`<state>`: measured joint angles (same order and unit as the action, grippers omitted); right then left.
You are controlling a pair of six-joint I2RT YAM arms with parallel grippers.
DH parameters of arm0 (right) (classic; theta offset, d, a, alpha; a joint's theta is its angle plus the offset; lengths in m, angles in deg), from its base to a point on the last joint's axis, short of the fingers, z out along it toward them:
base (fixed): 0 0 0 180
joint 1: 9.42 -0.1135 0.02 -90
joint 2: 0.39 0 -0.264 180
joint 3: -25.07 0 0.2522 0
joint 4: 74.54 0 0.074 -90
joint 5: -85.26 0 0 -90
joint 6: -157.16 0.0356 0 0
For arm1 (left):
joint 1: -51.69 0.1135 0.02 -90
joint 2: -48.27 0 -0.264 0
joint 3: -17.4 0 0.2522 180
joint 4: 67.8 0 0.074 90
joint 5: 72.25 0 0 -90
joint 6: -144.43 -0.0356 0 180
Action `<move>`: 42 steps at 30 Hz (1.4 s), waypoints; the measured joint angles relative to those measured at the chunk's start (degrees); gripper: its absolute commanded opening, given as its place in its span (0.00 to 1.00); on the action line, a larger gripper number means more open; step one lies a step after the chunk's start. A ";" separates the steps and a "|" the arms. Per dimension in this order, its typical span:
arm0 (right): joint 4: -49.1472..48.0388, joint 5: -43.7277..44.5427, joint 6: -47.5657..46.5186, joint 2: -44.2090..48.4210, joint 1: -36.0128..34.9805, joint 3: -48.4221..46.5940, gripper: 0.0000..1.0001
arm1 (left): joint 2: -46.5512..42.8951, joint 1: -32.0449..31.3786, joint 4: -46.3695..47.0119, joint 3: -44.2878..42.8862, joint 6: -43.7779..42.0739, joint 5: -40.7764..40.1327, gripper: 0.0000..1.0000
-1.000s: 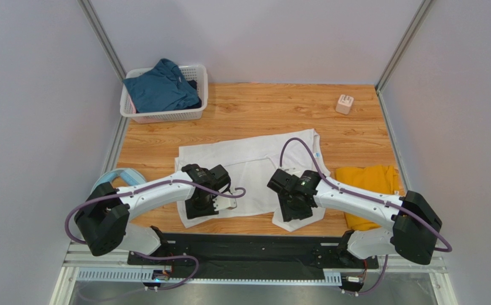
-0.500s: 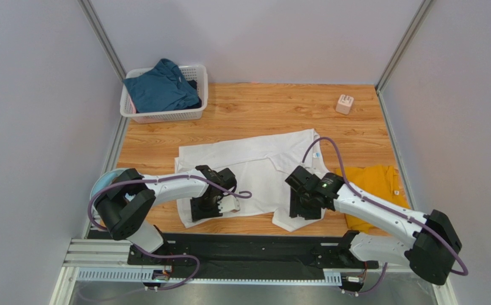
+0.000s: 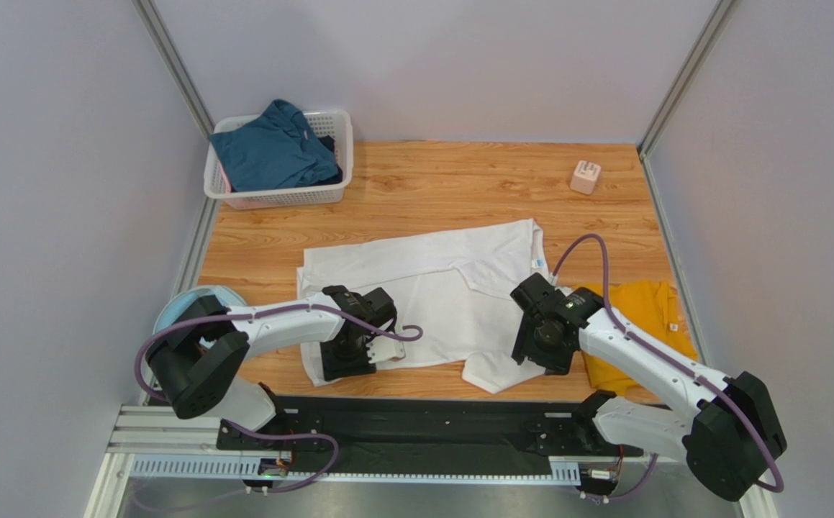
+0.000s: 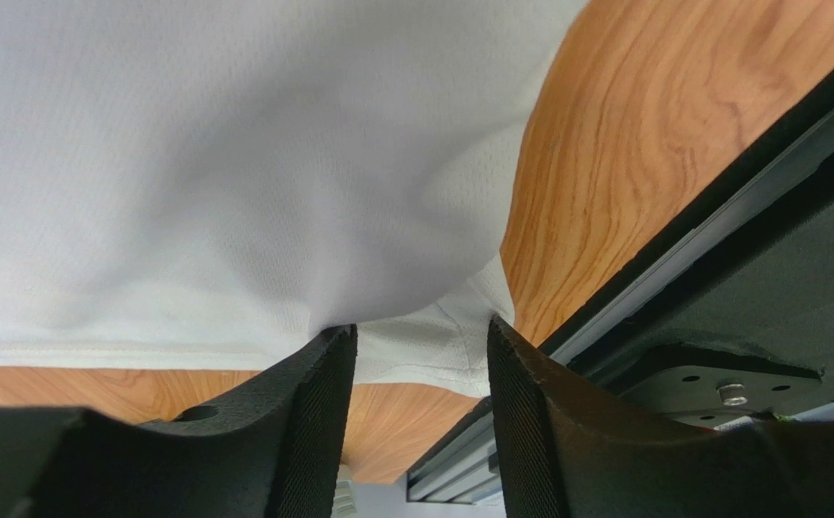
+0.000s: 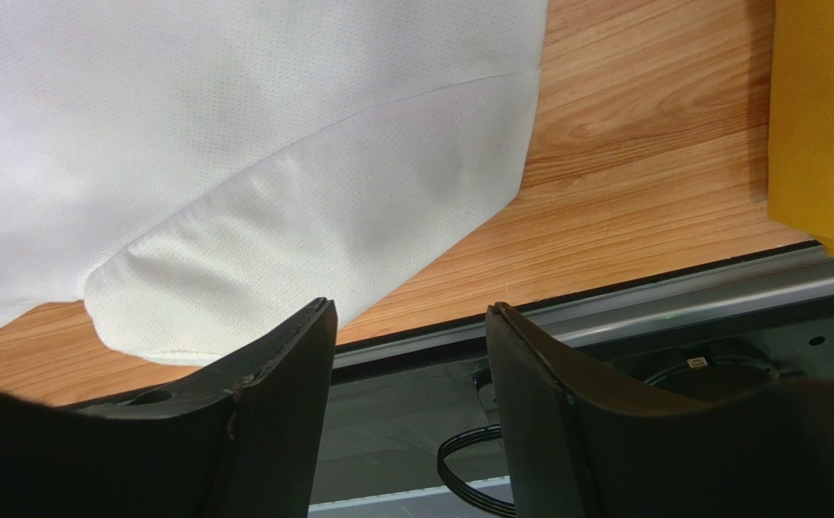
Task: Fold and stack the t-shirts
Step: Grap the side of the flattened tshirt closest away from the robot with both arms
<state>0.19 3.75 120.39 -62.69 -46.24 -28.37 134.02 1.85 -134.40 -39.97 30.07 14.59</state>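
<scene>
The white t-shirt (image 3: 432, 286) lies spread across the middle of the wooden table, its blue neck label at the right end. My left gripper (image 3: 343, 362) is at its near left corner. In the left wrist view my left gripper (image 4: 421, 340) stands open, with the shirt's hem (image 4: 421, 345) lying loose between the fingertips. My right gripper (image 3: 540, 351) hovers over the near right sleeve, open with nothing between its fingers (image 5: 280, 367). The mustard-yellow t-shirt (image 3: 637, 324) lies folded at the right. The teal t-shirt (image 3: 275, 151) sits in the basket.
A white lattice basket (image 3: 329, 194) stands at the back left. A small pale cube (image 3: 585, 176) sits at the back right. A pale-blue curved object (image 3: 183, 308) lies left of the table. The black base rail (image 3: 421, 416) runs along the near edge.
My right gripper has shifted to the right, off the shirt's near right flap, which now lies flat. Both sets of jaws have widened. The left gripper has stayed at the near left corner.
</scene>
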 measured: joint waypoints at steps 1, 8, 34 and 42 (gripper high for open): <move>0.00 -0.07 -0.07 -0.42 0.42 0.11 0.61 | -1.07 0.00 0.00 0.46 -0.02 -0.15 0.56; -1.84 -2.62 -1.11 -2.29 1.01 0.66 0.59 | -3.08 0.00 2.01 1.64 -0.26 -0.37 0.45; -10.51 -10.21 -2.21 -9.62 1.01 5.81 0.45 | -5.27 5.97 2.80 -0.07 -2.99 -2.51 0.00; -12.33 -11.76 -2.47 -11.21 0.96 4.59 0.00 | -15.56 10.21 1.92 -2.86 -4.74 -2.54 0.00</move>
<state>-12.14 -8.01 117.92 -73.90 -45.28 -23.78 118.46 12.06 -132.48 -42.84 25.33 12.05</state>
